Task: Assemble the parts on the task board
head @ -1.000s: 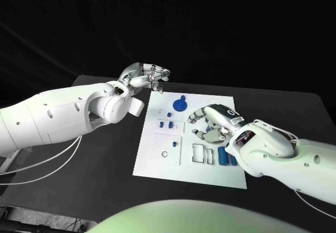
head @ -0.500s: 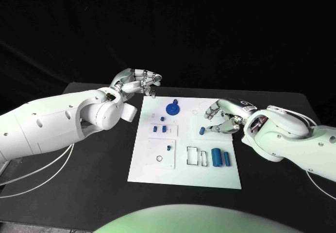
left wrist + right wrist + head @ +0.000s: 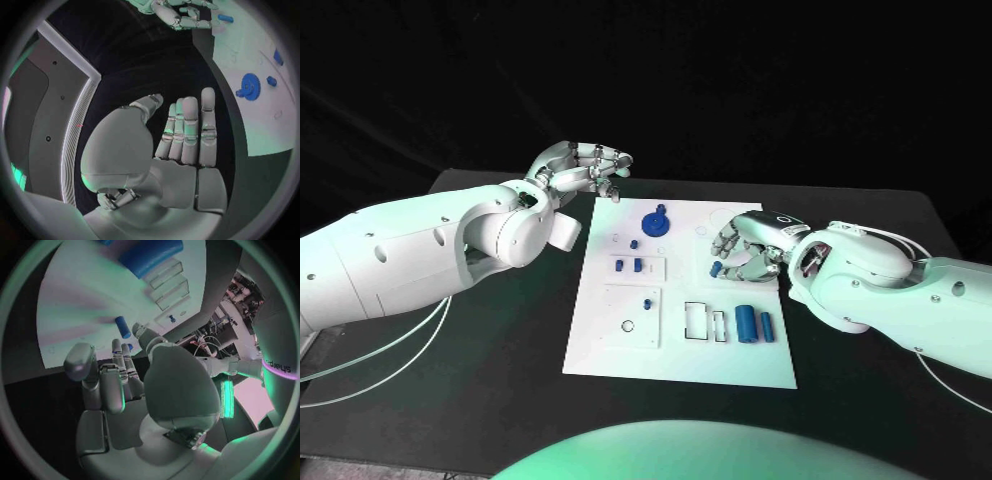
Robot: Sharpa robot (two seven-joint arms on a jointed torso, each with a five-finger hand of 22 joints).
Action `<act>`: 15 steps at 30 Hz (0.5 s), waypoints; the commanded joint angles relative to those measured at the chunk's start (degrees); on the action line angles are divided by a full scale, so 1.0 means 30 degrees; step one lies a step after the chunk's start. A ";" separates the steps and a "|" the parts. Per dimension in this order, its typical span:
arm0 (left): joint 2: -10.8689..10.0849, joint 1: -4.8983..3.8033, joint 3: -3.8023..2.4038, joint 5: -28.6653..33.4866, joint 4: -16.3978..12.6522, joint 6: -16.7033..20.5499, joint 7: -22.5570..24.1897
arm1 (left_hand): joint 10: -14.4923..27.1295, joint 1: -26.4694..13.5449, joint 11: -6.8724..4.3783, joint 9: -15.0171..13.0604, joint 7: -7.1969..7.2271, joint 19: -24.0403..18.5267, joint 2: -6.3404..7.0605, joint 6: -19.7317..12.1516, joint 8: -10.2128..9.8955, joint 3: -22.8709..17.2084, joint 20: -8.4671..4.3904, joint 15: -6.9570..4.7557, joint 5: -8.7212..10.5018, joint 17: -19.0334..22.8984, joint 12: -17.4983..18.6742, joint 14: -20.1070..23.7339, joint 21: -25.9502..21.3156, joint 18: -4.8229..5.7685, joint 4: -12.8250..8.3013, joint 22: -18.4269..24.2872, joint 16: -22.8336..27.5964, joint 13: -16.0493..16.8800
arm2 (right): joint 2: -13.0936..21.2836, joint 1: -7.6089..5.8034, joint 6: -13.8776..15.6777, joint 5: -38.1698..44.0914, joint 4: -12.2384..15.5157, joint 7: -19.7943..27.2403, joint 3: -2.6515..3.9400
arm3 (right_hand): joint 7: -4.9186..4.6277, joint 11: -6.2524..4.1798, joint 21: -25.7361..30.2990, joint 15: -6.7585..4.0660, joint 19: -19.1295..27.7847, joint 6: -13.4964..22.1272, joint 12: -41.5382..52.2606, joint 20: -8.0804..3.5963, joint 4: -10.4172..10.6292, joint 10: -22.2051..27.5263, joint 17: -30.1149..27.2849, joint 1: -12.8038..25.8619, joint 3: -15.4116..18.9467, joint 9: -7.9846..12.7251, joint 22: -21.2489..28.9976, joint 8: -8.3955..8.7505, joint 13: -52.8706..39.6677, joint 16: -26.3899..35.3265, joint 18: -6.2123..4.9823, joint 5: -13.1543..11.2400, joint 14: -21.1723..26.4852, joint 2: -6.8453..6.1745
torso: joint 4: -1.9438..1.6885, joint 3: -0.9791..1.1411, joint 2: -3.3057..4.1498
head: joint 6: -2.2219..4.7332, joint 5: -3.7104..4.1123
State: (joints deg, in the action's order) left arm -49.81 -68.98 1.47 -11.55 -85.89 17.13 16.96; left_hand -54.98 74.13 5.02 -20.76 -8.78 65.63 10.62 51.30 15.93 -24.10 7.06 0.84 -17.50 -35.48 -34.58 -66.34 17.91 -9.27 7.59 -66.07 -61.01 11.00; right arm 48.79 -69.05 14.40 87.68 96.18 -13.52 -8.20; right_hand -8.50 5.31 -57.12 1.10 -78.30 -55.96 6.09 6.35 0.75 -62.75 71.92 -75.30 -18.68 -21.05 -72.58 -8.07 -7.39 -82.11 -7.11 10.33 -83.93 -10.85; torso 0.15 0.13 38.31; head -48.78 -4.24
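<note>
The white task board (image 3: 678, 345) lies in the middle of the black table. On it are a blue gear (image 3: 658, 220), several small blue pegs (image 3: 630, 265) and two blue cylinders (image 3: 753, 324) next to rectangular slots (image 3: 707, 320). My right hand (image 3: 744, 245) hovers over the board's right side, fingers bent down. A small blue part (image 3: 715, 268) lies on the board just by its fingertips, also seen in the right wrist view as a small blue part (image 3: 123, 326) beyond the fingers. My left hand (image 3: 589, 164) hangs at the board's far left corner and holds nothing, its fingers (image 3: 187, 130) partly curled.
A black ring (image 3: 629, 325) and a small blue peg (image 3: 651, 300) sit in the board's near left panel. Black table (image 3: 488, 380) surrounds the board on all sides. The left wrist view shows the right hand (image 3: 181, 12) across the board (image 3: 256, 120).
My right hand has moved left over the board, back above the small blue part, with its fingers bent lower. My left hand has stayed put. The part has not moved.
</note>
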 commanded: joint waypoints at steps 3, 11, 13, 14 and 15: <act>0.0008 -0.0004 -0.0010 -0.0008 -0.0046 -0.0284 0.0103 | 0.0188 -0.0009 0.0040 0.0019 -0.0047 0.0115 -0.0222 -0.0141 -0.0019 0.0003 0.0003 0.0102 0.0013 0.0018 0.0135 0.0073 -0.0101 -0.0313 0.0128 0.0033 0.0052 -0.0035 | -0.0324 0.0143 -0.0953 0.0500 -0.0330 -0.0011 -0.0021 | -0.0004 -0.0016 -0.0296 -0.0200 -0.0263 -0.0362 -0.0027 -0.0018 0.0130 -0.0572 0.0192 -0.0361 -0.0826 0.0158 -0.0157 -0.0083 0.0072 -0.0215 0.0234 0.0033 -0.0810 0.0080 | 0.0000 -0.0012 -0.0003 | -0.0015 -0.0020; -0.0025 -0.0004 -0.0010 -0.0008 -0.0078 -0.0266 0.0087 | 0.0188 -0.0009 0.0040 0.0019 -0.0047 0.0115 -0.0222 -0.0141 -0.0019 0.0003 0.0003 0.0102 0.0013 0.0018 0.0135 0.0073 -0.0101 -0.0313 0.0128 0.0033 0.0052 -0.0035 | -0.0644 0.0277 -0.1050 0.0589 -0.0705 -0.0034 -0.0042 | -0.0060 -0.0002 -0.0459 -0.0185 -0.0348 -0.0646 -0.0398 -0.0025 0.0371 -0.1081 0.0305 -0.0320 -0.2091 0.0378 -0.0307 -0.0098 0.0282 -0.0294 0.0270 0.0095 -0.0836 -0.0264 | 0.0002 -0.0013 0.0003 | -0.0049 -0.0031; -0.0036 -0.0004 -0.0010 -0.0008 -0.0087 -0.0262 0.0083 | 0.0188 -0.0009 0.0040 0.0019 -0.0047 0.0115 -0.0222 -0.0141 -0.0019 0.0003 0.0003 0.0102 0.0013 0.0018 0.0135 0.0073 -0.0101 -0.0313 0.0128 0.0033 0.0052 -0.0035 | -0.0708 0.0303 -0.1056 0.0641 -0.0764 -0.0039 -0.0045 | -0.0067 -0.0002 -0.0485 -0.0181 -0.0359 -0.0695 -0.0466 -0.0026 0.0401 -0.1165 0.0333 -0.0324 -0.2354 0.0409 -0.0335 -0.0108 0.0320 -0.0313 0.0275 0.0083 -0.0841 -0.0325 | 0.0007 -0.0014 0.0002 | -0.0058 -0.0037; -0.0041 -0.0004 -0.0010 -0.0008 -0.0090 -0.0263 0.0079 | 0.0197 -0.0006 0.0042 0.0019 -0.0047 0.0118 -0.0241 -0.0145 -0.0016 0.0009 0.0007 0.0106 0.0013 0.0019 0.0137 0.0077 -0.0110 -0.0313 0.0142 0.0035 0.0050 -0.0040 | -0.0738 0.0313 -0.1061 0.0659 -0.0799 -0.0039 -0.0047 | -0.0067 -0.0001 -0.0495 -0.0182 -0.0363 -0.0721 -0.0494 -0.0026 0.0414 -0.1193 0.0359 -0.0325 -0.2459 0.0418 -0.0346 -0.0116 0.0335 -0.0326 0.0277 0.0075 -0.0847 -0.0344 | 0.0007 -0.0014 0.0002 | -0.0058 -0.0037; -0.0045 -0.0004 -0.0010 -0.0008 -0.0093 -0.0262 0.0076 | 0.0197 -0.0006 0.0042 0.0019 -0.0047 0.0118 -0.0241 -0.0145 -0.0016 0.0009 0.0007 0.0106 0.0013 0.0019 0.0137 0.0077 -0.0110 -0.0313 0.0142 0.0035 0.0050 -0.0040 | -0.0769 0.0322 -0.1061 0.0672 -0.0839 -0.0038 -0.0049 | -0.0075 0.0003 -0.0519 -0.0181 -0.0372 -0.0767 -0.0534 -0.0025 0.0447 -0.1242 0.0373 -0.0307 -0.2620 0.0430 -0.0368 -0.0133 0.0358 -0.0336 0.0282 0.0047 -0.0850 -0.0369 | 0.0005 -0.0011 0.0000 | -0.0065 -0.0041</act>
State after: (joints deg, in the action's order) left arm -49.98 -68.98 1.48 -11.55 -85.99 17.10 16.93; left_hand -54.77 74.13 5.23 -20.76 -8.78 65.63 10.62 51.30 15.93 -24.10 7.06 0.84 -17.50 -35.48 -34.38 -66.34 17.91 -9.27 7.59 -66.02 -61.01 10.95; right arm 46.63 -68.19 12.56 88.53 93.78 -13.51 -8.31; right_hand -8.80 5.31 -58.48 0.89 -79.12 -57.81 4.69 6.34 2.05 -66.03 72.95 -76.40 -26.24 -19.86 -73.63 -8.07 -6.37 -82.89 -7.11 10.33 -84.13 -11.39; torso 0.16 0.08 38.31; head -48.94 -4.32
